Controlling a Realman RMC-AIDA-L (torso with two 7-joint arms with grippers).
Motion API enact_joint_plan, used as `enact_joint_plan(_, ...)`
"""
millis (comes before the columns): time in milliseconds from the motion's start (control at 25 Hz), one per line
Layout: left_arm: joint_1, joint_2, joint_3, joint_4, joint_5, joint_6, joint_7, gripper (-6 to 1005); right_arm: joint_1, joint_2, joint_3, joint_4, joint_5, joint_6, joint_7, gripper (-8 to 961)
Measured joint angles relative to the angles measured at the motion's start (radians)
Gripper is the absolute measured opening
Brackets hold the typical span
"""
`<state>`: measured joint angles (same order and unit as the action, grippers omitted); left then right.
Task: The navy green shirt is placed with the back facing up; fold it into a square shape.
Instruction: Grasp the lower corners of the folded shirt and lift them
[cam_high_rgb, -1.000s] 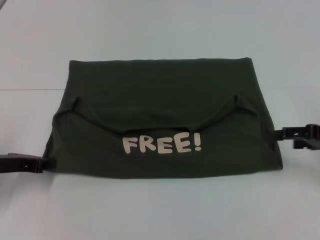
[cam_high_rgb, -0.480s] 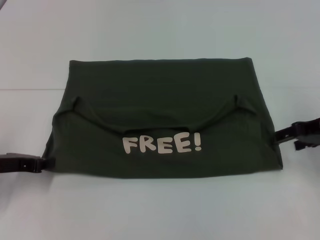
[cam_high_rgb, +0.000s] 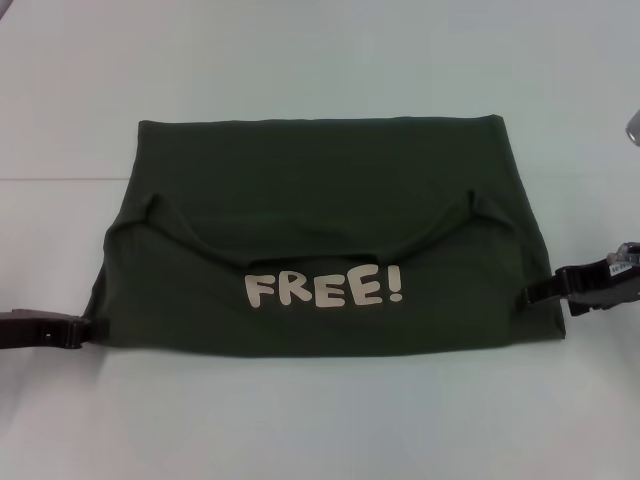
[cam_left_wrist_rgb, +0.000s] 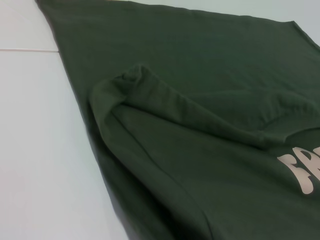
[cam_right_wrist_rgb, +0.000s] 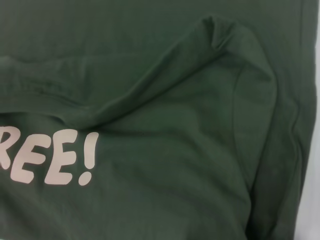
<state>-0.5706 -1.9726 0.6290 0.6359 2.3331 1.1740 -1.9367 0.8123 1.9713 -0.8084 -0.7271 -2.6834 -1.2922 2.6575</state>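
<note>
Right end effector (cam_high_rgb: 540, 291) moved onto navy green shirt (cam_high_rgb: 320, 190) edge (grip seemingly open) | left end effector (cam_high_rgb: 92, 327): grip unclear

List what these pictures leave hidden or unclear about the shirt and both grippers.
- Head view: left gripper and right gripper sit at the navy green shirt's edges; fingertips too small to judge.
- Wrist views: neither arm's own fingers appear.
- All views: layers beneath the folded flap are covered by cloth.
- Wrist views: "FREE!" lettering is cropped.

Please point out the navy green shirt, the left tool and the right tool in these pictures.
navy green shirt (cam_high_rgb: 320, 190): head view, plain upper panel.
left tool (cam_high_rgb: 92, 328): head view, tip at the shirt's near-left edge.
right tool (cam_high_rgb: 540, 291): head view, tip at the shirt's right edge.
</note>
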Motion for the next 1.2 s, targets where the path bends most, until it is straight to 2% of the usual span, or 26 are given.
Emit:
enact_joint_plan(240, 0.000, -0.002, 0.000, 0.001, 0.000, 0.000, 0.001, 33, -0.009, 0.021, 0.004, 0.002, 0.018, 0.015, -0.006, 883)
enact_joint_plan(1200, 0.002, -0.005, 0.000, 0.001, 0.000, 0.001, 0.001, 33, -0.032, 0.028, 0.006, 0.041, 0.098, 0.069, -0.068, 884)
